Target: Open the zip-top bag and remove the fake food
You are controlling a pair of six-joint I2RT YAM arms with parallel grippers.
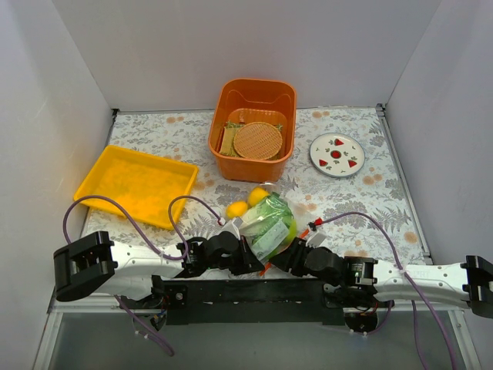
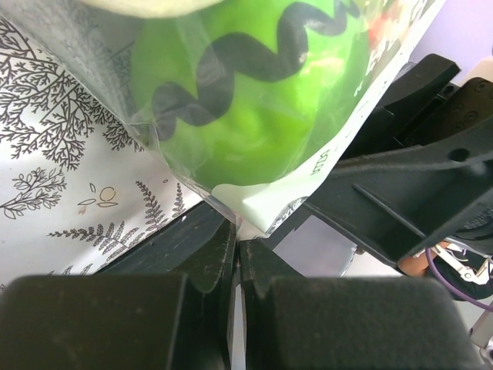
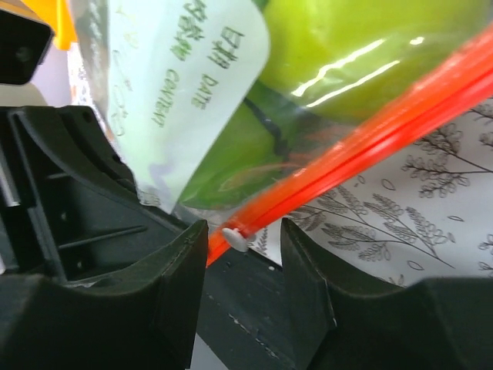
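The zip-top bag (image 1: pixel 271 220) lies on the table just ahead of both grippers, holding green fake food (image 1: pixel 281 212). Two yellow lemons (image 1: pixel 258 195) lie on the table beside its far end. My left gripper (image 1: pixel 248 260) is shut on the bag's near edge; in the left wrist view its jaws (image 2: pixel 237 247) pinch the clear plastic (image 2: pixel 254 204) below a green piece with black squiggles (image 2: pixel 246 116). My right gripper (image 1: pixel 287 260) is open. In the right wrist view (image 3: pixel 243 250) the orange-red zip strip (image 3: pixel 370 131) and its white slider (image 3: pixel 235 239) sit between the fingers, untouched.
An orange bin (image 1: pixel 254 166) with tan woven discs (image 1: pixel 258 141) stands at the back centre. A yellow tray (image 1: pixel 135 185) lies at the left. A white plate with red marks (image 1: pixel 317 150) is at the back right. White walls enclose the table.
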